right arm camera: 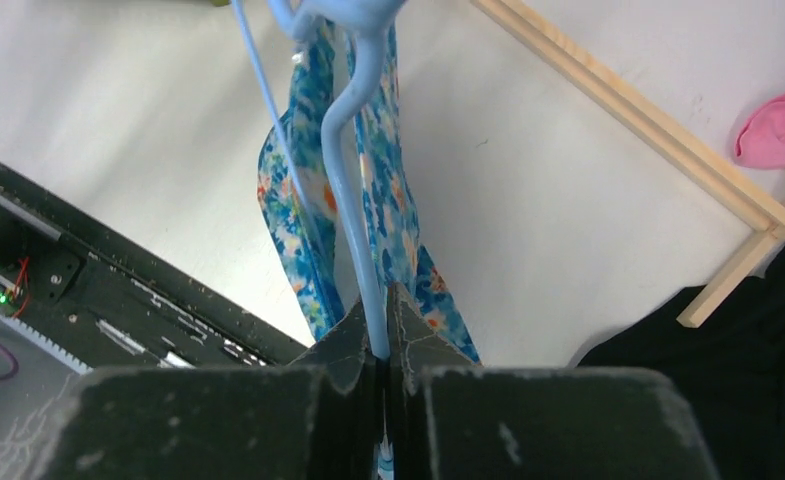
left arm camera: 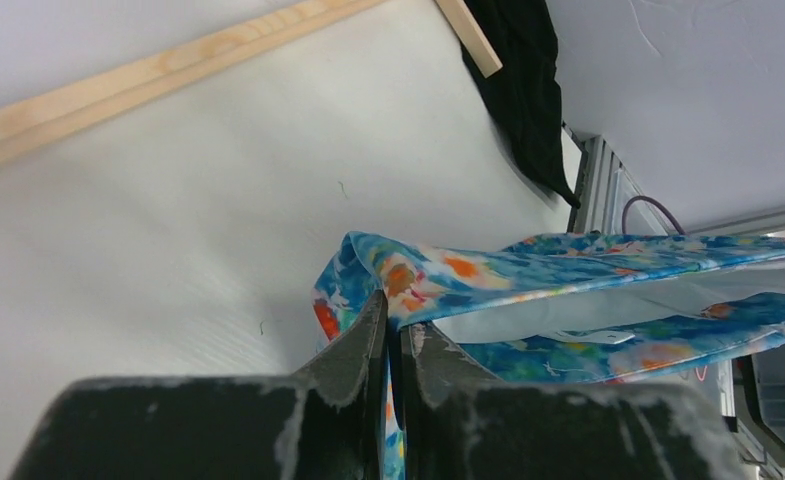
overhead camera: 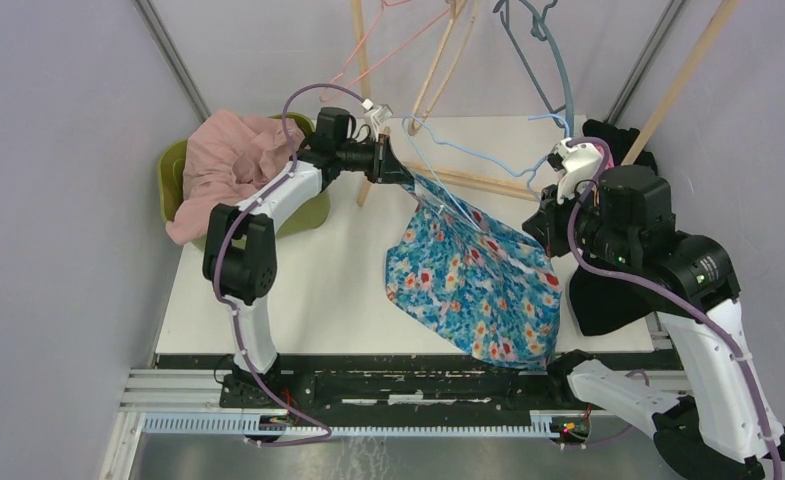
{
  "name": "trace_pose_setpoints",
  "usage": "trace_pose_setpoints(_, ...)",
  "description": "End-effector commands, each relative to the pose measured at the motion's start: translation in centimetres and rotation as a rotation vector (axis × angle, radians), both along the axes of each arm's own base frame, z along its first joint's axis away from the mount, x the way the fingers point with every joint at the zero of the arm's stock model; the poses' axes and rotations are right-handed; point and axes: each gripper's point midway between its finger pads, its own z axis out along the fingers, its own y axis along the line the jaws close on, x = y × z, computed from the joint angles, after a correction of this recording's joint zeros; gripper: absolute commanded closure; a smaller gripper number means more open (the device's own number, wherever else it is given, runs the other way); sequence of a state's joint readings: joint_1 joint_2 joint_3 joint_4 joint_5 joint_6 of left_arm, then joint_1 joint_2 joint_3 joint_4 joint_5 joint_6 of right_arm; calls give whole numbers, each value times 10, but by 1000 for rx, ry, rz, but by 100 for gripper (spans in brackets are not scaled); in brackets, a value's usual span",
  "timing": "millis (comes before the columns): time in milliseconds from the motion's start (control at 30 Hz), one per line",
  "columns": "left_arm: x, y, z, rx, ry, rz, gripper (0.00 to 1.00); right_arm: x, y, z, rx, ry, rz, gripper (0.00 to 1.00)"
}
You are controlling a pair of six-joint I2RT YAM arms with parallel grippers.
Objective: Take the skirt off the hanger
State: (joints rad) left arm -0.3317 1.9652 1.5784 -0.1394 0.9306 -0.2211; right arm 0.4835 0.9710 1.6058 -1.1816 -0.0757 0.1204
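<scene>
The soft, light blue floral fabric skirt (overhead camera: 478, 280) sags between both end effectors, over the white counter (overhead camera: 298, 290). The left end effector (left arm camera: 393, 320) pinches its waistband edge; the right end effector (right arm camera: 383, 300) clamps the pale-blue plastic hanger (right arm camera: 351, 230). Limp cloth probably slips off easily; the hemmed waistband looks like the firmest hold.

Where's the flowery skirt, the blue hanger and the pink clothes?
flowery skirt (overhead camera: 478, 285): top view, middle of the cloth.
blue hanger (right arm camera: 353, 240): right wrist view, its bent wire.
pink clothes (overhead camera: 233, 160): top view, top of the heap.
</scene>
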Motion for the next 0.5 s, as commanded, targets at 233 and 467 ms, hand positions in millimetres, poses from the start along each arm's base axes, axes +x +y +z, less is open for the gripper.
trace_pose_setpoints(233,-59,-27,35,114,-179,-2,89,36,14,3,179,-76,-138,99)
trace_pose_setpoints(467,-102,-51,50,91,-174,-29,89,63,31,49,299,-217,-130,99)
